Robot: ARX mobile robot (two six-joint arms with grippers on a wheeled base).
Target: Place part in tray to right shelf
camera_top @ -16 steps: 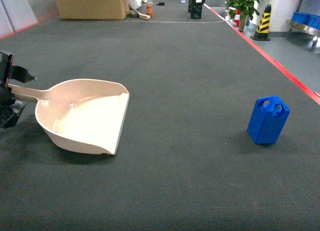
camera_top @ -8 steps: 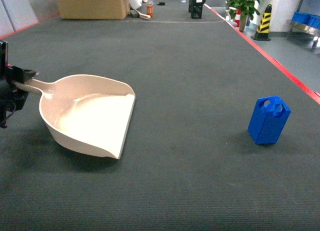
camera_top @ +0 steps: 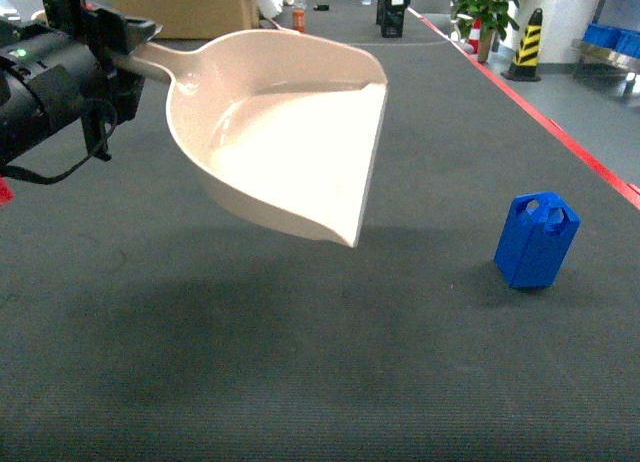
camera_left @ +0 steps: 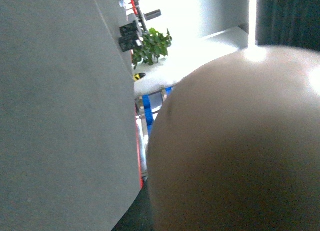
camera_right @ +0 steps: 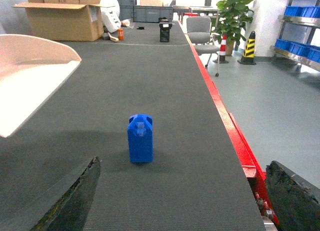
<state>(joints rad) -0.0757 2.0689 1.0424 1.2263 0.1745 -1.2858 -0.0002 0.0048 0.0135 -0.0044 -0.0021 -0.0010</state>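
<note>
The pale beige tray [camera_top: 290, 152] hangs in the air over the left half of the dark mat, tilted, with its flat lip facing right. My left gripper [camera_top: 112, 44] is shut on its handle at the upper left. In the left wrist view the tray's underside [camera_left: 235, 151] fills the lower right of the picture, and a dark finger shows beside it. The small blue part [camera_top: 537, 240] stands upright on the mat at the right, apart from the tray. In the right wrist view my right gripper [camera_right: 182, 201] is open and empty, and the part [camera_right: 140, 138] stands just ahead of it. A steel rack with blue crates [camera_right: 300, 21] stands far right; I cannot tell whether it is the right shelf.
A red edge [camera_top: 590, 167] runs along the mat's right side, with grey floor beyond it. A cardboard box [camera_top: 180, 7] sits at the far left end. A potted plant [camera_top: 490, 7] and a striped cone [camera_top: 525, 47] stand at the back right.
The tray has risen off the mat and moved up and to the right in my left gripper, which now shows higher in the head view. The part has not moved.
</note>
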